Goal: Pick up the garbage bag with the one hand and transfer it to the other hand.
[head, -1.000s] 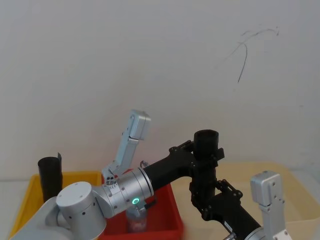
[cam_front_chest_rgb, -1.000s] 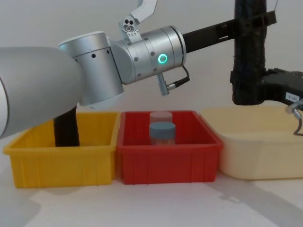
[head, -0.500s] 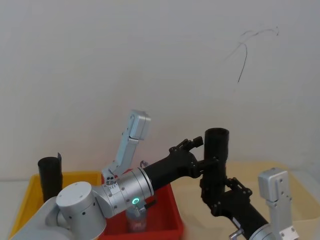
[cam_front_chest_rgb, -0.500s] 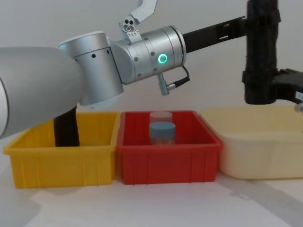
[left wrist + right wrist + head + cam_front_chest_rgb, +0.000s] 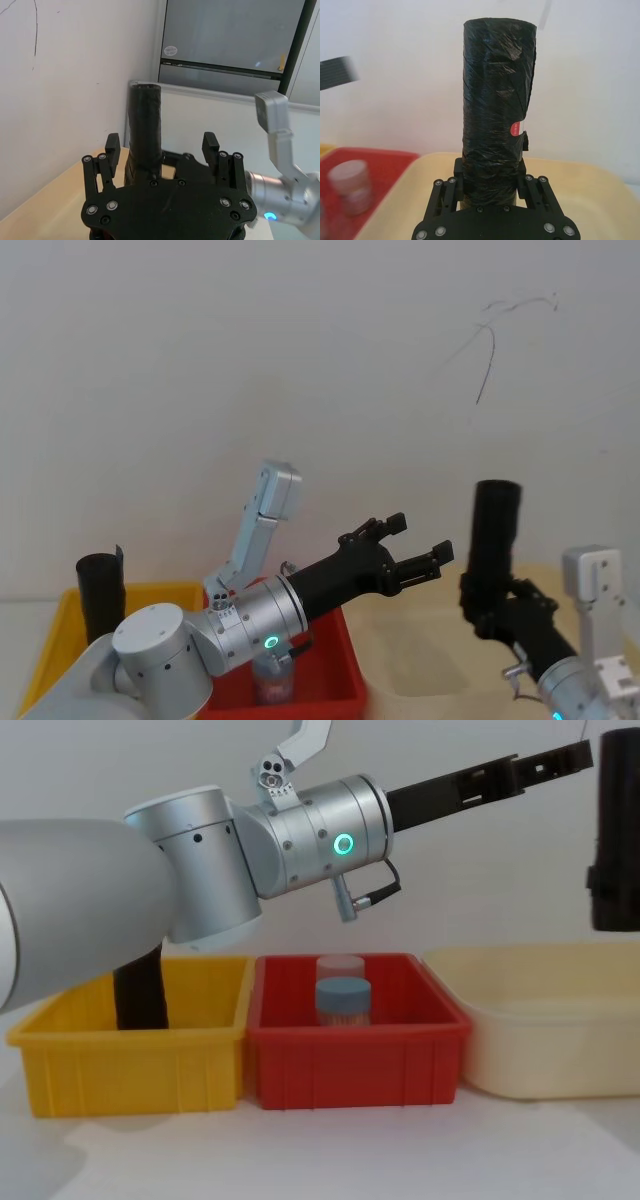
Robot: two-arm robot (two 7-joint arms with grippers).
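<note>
1. The right gripper is clamped on the garbage bag, with its fingers pressed against the lower part of the roll from both sides.
2. The garbage bag is held upright. Most of its length stands up out of the right gripper, and a red-and-white sticker is seen on its side just above the fingers.
3. The left gripper is spread wide, and nothing is held between its fingers.
4. In the head view the garbage bag is seen near the left gripper's fingertips but apart from them, with a clear gap. The right gripper is wrapped round the bag's lower part.
5. In the left wrist view the garbage bag is seen ahead of the left gripper, in line with the space between the spread fingers.
6. In the chest view the garbage bag hangs above the beige tub, beyond the tips of the left gripper.
7. Below the left arm's forearm is a red bin. A blue-lidded jar and a pink-lidded jar stand in it.
8. A yellow bin lies beside the red bin, and a second black roll stands in it.
</note>
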